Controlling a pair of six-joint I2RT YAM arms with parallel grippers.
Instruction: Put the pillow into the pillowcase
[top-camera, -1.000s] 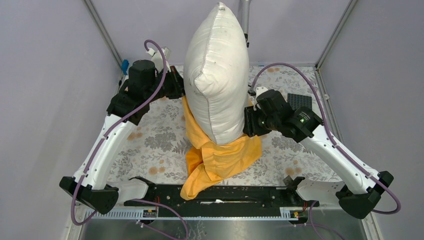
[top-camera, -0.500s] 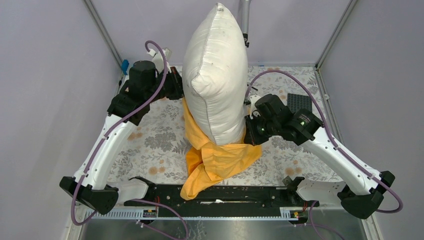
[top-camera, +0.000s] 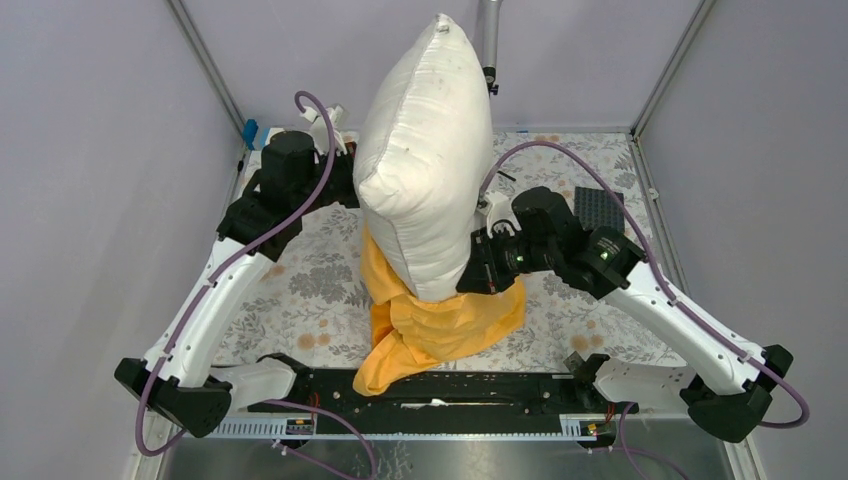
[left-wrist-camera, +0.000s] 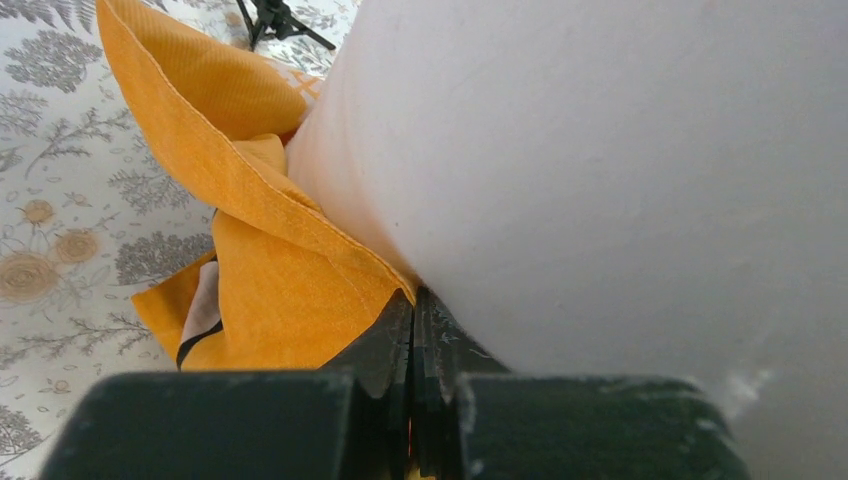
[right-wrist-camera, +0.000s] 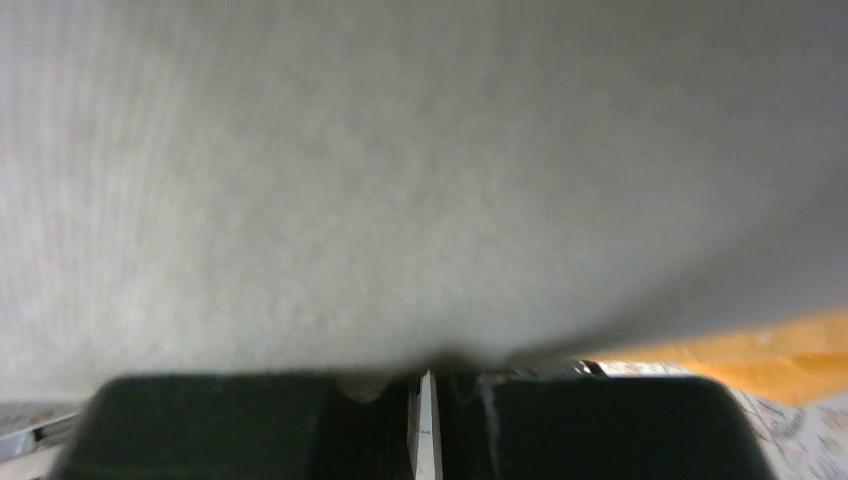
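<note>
At the near edge of the surface (top-camera: 300, 290), the slack lower end of the pillowcase (top-camera: 440, 325) spilled onto the black base rail (top-camera: 480, 388). Above that, the orange cloth bunched around the bottom end of the pillow (top-camera: 420, 170). The pillow stood on end near the middle of the surface, with only its lowest part inside the case and most of its white bulk bare.

The left hand (left-wrist-camera: 412, 300) was pressed together on the pillowcase hem on the pillow's left side, apparently to keep the mouth open and raised. The right hand (right-wrist-camera: 428, 378) was hard against the pillow's right side, its fingers nearly together. Whether it nipped pillow fabric or hem could not be told, as the white cloth filled its view. Held from both sides, the pillow leaned slightly left, and its plumpness seemed the main obstacle to drawing the case higher.

Farther back, a black studded plate (top-camera: 598, 205) lay toward the far right corner and a small blue object (top-camera: 250, 130) sat at the far left corner. A grey pole (top-camera: 489, 35) rose behind the pillow, all well clear of the work.
</note>
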